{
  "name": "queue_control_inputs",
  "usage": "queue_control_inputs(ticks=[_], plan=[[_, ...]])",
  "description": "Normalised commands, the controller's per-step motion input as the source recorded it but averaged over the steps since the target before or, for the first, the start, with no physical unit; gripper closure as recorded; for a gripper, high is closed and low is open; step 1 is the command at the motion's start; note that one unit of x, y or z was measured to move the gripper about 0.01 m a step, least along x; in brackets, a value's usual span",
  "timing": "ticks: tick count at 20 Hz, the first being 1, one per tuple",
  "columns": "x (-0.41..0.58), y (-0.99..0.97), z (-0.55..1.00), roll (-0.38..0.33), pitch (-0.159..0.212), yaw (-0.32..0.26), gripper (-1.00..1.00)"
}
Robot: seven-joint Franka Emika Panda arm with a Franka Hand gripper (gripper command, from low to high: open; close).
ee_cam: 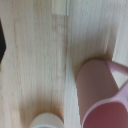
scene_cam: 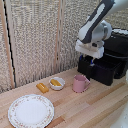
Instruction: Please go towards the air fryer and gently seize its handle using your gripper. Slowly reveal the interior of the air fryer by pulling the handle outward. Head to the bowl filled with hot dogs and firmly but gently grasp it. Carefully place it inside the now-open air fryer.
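The black air fryer (scene_cam: 118, 47) stands at the exterior view's right, its drawer (scene_cam: 102, 72) pulled out towards the table. I cannot make out the handle against the dark drawer front. My gripper (scene_cam: 92, 61) hangs from the white arm just in front of the drawer's upper edge, above the table and apart from the bowl. Its jaws are too dark and small to read. The small white bowl (scene_cam: 57, 83) holds an orange-yellow hot dog piece (scene_cam: 55, 82). Another piece (scene_cam: 42, 88) lies on the table beside it. The wrist view shows only the bowl's rim (ee_cam: 47, 121).
A pink mug (scene_cam: 80, 83) stands between the bowl and the drawer; it also fills a corner of the wrist view (ee_cam: 102, 95). A large floral-rimmed plate (scene_cam: 31, 111) lies near the front. A woven screen (scene_cam: 35, 35) backs the wooden table (scene_cam: 100, 107).
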Motion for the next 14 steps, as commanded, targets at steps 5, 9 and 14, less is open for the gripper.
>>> queue_control_inputs(ticks=[5,9,14], plan=[[0.365,0.26,0.29,0.048,0.085,0.251,-1.0],[0.355,0.21,0.11,0.107,0.065,0.262,-1.0],[0.338,0.31,0.01,0.134,0.063,0.226,-1.0]])
